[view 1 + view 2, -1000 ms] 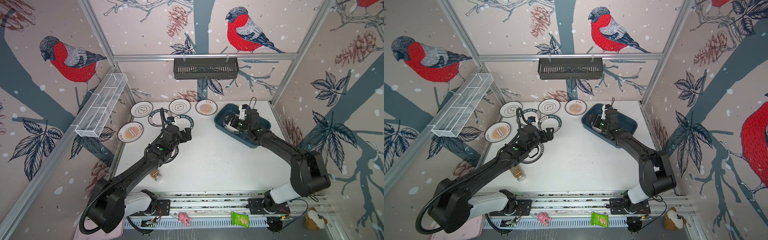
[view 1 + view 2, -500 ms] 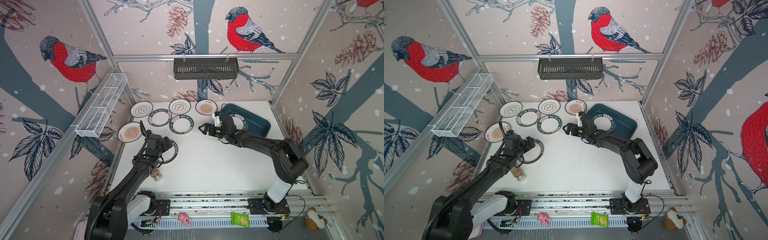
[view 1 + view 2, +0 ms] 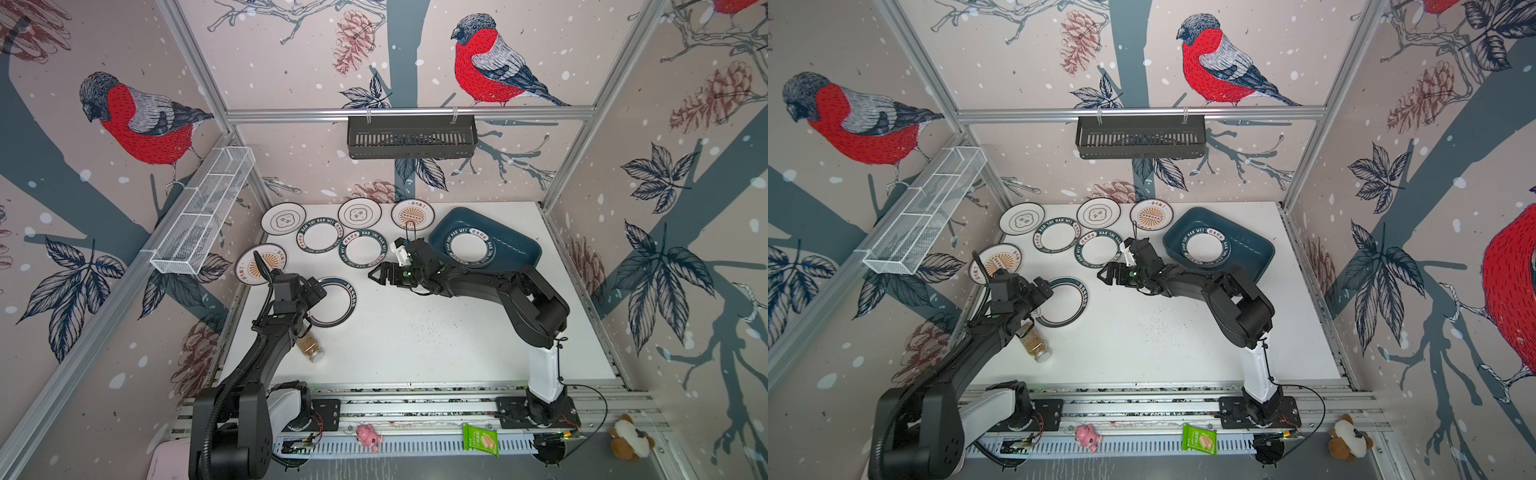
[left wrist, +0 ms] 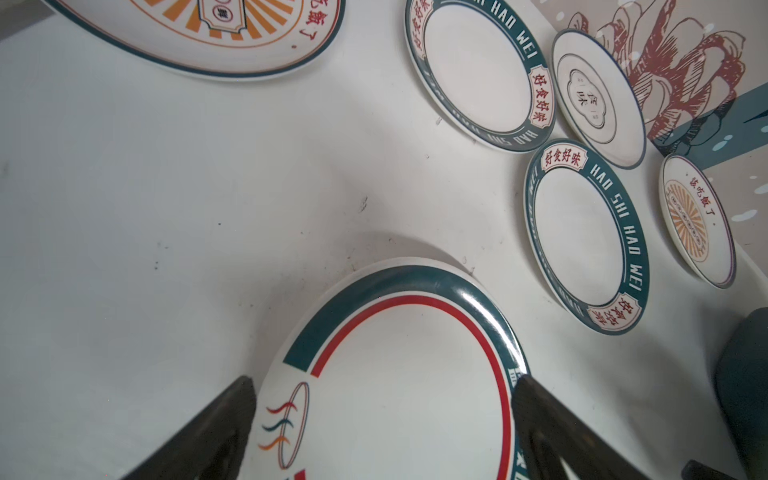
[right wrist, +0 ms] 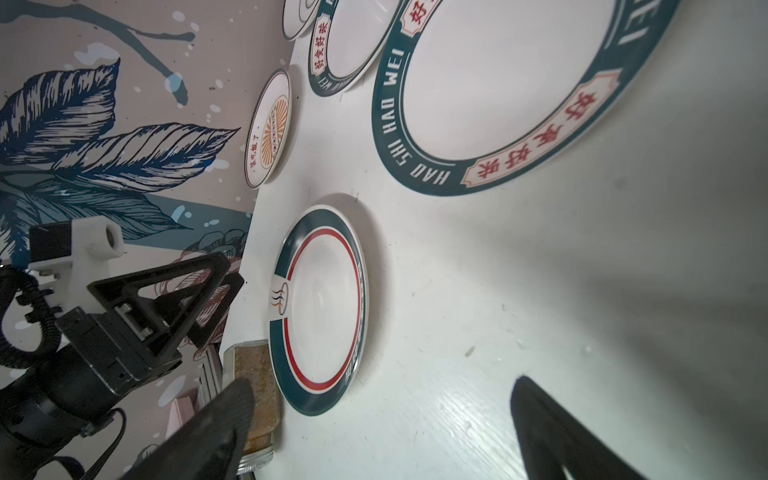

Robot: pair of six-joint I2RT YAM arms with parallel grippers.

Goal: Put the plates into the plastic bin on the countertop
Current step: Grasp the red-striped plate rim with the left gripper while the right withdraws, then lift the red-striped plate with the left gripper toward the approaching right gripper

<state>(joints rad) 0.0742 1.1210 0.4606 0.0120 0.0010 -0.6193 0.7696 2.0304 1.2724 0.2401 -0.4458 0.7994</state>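
Note:
Several round white plates lie on the white countertop point(image 3: 415, 332) along its back left: two with cloud centres point(image 3: 284, 218), two with orange sunbursts point(image 3: 412, 215) and two with green lettered rims point(image 3: 365, 249). Another lettered plate point(image 3: 468, 249) lies inside the teal plastic bin point(image 3: 523, 249) at the back right. A plate with a green rim and red ring point(image 3: 338, 303) sits nearer the left. My left gripper point(image 3: 318, 291) hovers open at that plate's left edge, and the left wrist view shows its fingers wide apart over the plate point(image 4: 407, 332). My right gripper point(image 3: 376, 274) hangs open over bare countertop, left of the bin.
A spice jar point(image 3: 309, 347) lies on its side beside the left arm, close to the red-ringed plate. A white wire basket point(image 3: 203, 216) hangs on the left wall and a black slotted basket point(image 3: 411, 137) on the back rail. Small toys and a green packet point(image 3: 480, 440) sit on the front rail.
My right gripper has come out of the bin and moved left over the countertop, leaving a lettered plate inside. My left gripper drew back from the lettered plates to the red-ringed plate.

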